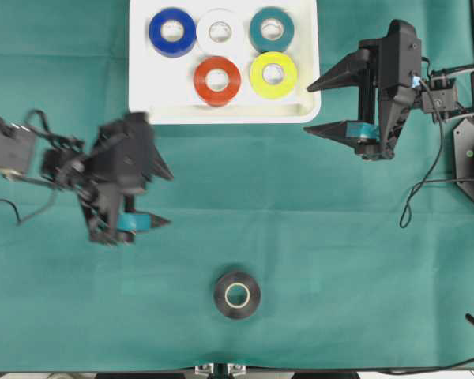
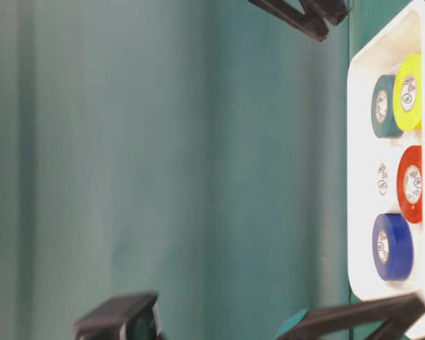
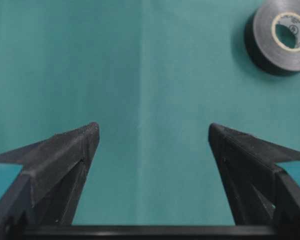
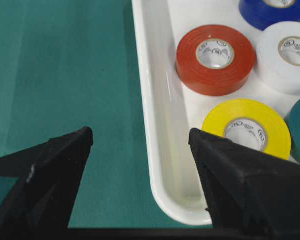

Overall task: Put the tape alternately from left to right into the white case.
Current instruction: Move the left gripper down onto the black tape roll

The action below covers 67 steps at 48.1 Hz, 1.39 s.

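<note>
With five rolls already in the white case [image 1: 308, 106], the left tool [image 1: 159, 196], wide open and empty, angles toward the black roll [image 1: 237, 294] just ahead, while the right tool [image 1: 316, 106] waits open, holding nothing.

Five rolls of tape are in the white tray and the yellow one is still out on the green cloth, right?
Not quite. The roll left out on the green cloth is the black roll, not the yellow one. The yellow roll already sits in the white tray beside the red roll. The overhead view shows it. Five rolls in the tray is right.
</note>
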### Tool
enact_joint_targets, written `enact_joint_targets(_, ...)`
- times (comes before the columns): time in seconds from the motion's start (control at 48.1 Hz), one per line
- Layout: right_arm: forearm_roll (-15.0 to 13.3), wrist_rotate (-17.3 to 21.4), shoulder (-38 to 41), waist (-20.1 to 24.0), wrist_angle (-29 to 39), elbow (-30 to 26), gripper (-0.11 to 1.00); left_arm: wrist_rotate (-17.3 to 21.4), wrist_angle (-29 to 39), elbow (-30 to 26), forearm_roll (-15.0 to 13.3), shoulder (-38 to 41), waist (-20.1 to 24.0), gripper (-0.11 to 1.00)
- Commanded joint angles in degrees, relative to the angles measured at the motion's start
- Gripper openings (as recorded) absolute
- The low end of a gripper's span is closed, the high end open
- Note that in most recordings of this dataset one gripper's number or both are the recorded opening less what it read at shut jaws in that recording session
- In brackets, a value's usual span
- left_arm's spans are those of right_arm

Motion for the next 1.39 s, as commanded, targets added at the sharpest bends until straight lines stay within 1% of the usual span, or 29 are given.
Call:
enact_joint_targets(0.0,-0.1,-0.1,-0.2,0.1,-0.3,-0.3,0.84,0.0,0.3,-4.4,-0.1,2.9,-1.4,0.73)
enact_joint_targets(0.145,-0.2,-0.1,-0.2,0.0,-0.3,0.1,0.84,-0.6,1.4,-9.4,-0.2,7.1,-3.1,0.73)
enact_joint_targets(0.208,-0.3,-0.1,-0.2,0.1,-0.2,0.0,0.84,-2.2,2.5,-11.6,-0.2,8.5,-3.8,0.74)
enact_joint_targets(0.353,-0.4,-0.1,-0.2,0.1,-0.3,-0.2,0.84,-7.6,5.5,-16.3,-0.2,11.8,-4.6,0.74)
enact_joint_targets(0.436,-0.4,-0.1,-0.2,0.1,-0.2,-0.2,0.84,-9.2,6.6,-18.2,-0.2,13.2,-5.2,0.74)
enact_joint_targets(0.748,-0.4,-0.2,-0.2,0.1,-0.2,0.1,0.84,-9.9,7.0,-24.3,-0.1,18.2,-7.2,0.74)
enact_joint_targets(0.977,-1.2,-0.2,-0.2,0.1,0.1,0.4,0.84,-10.0,8.8,-28.7,-0.2,21.8,-8.8,0.74)
enact_joint_targets(1.143,-1.3,-0.2,-0.2,0.1,0.0,0.9,0.84,-9.9,11.6,-30.6,-0.1,23.9,-9.6,0.73)
enact_joint_targets(1.372,-1.3,-0.2,-0.2,0.1,0.0,1.5,0.84,-9.7,12.2,-32.2,0.2,26.5,-9.4,0.74)
